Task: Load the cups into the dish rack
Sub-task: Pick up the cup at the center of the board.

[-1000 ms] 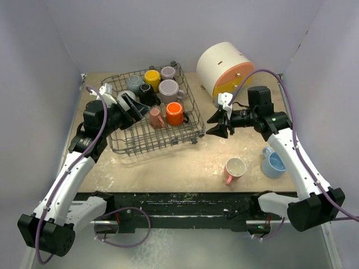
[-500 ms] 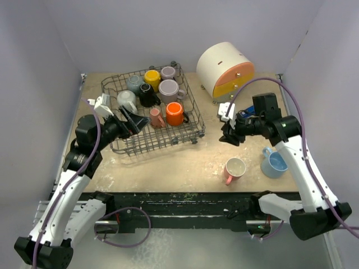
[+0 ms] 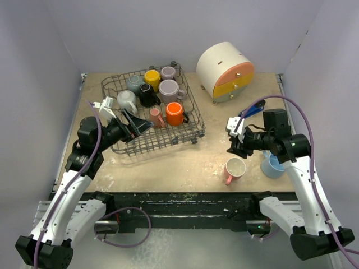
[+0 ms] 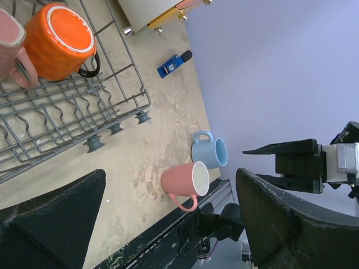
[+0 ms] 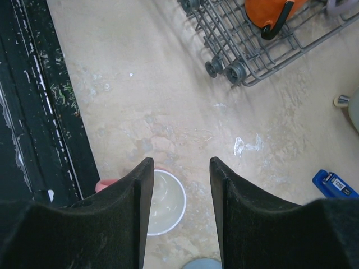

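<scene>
The grey wire dish rack (image 3: 185,133) holds several mugs, among them yellow (image 3: 152,78), orange (image 3: 174,113), pink (image 3: 156,117), black (image 3: 147,95) and mauve (image 3: 169,89). A pink mug (image 3: 234,168) with a white inside stands upright on the table, a light blue mug (image 3: 273,163) to its right. My right gripper (image 3: 232,143) hangs open and empty just above and behind the pink mug (image 5: 163,202). My left gripper (image 3: 139,124) is open and empty over the rack's left front part. The left wrist view shows the orange mug (image 4: 58,41), the pink mug (image 4: 184,182) and the blue mug (image 4: 208,152).
A big white cylinder (image 3: 224,70) with orange and yellow drawer fronts stands at the back right. A small blue object (image 3: 253,106) lies in front of it; it also shows in the right wrist view (image 5: 335,184). The table's black front rail (image 3: 179,197) runs along the near edge.
My right gripper has pulled back from the rack, moving right and toward the near edge to above the pink mug. My left arm has shifted slightly, its gripper still open over the rack.
</scene>
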`<state>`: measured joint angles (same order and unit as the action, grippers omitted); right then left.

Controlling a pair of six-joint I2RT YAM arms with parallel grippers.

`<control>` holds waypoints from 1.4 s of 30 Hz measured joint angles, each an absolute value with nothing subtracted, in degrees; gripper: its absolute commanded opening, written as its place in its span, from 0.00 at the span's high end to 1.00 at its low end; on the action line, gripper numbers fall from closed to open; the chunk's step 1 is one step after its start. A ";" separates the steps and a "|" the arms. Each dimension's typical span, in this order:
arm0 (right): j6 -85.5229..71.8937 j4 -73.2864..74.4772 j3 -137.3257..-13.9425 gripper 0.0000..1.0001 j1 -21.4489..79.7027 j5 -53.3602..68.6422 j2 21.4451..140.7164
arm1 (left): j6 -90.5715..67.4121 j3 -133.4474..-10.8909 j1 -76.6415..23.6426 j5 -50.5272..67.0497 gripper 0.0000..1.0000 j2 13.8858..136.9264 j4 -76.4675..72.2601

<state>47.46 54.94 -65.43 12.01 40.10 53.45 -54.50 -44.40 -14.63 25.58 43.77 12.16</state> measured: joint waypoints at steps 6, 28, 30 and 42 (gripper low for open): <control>47.59 55.05 -63.29 0.53 11.92 36.91 53.19 | -55.53 -44.34 -14.63 25.32 0.00 42.19 12.82; 50.94 58.24 -64.07 0.43 11.81 30.04 67.00 | -55.77 -44.23 -14.63 24.21 0.00 44.58 12.01; 51.57 58.98 -65.91 0.43 11.81 30.17 70.24 | -55.70 -44.23 -14.63 24.18 0.00 44.36 12.10; 53.65 60.66 -63.66 0.42 11.81 25.54 71.57 | -55.35 -43.90 -14.63 23.53 0.00 43.00 12.45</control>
<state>53.65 60.66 -63.66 11.81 25.54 71.57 -55.35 -43.90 -14.63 23.53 43.00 12.45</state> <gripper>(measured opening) 0.580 0.996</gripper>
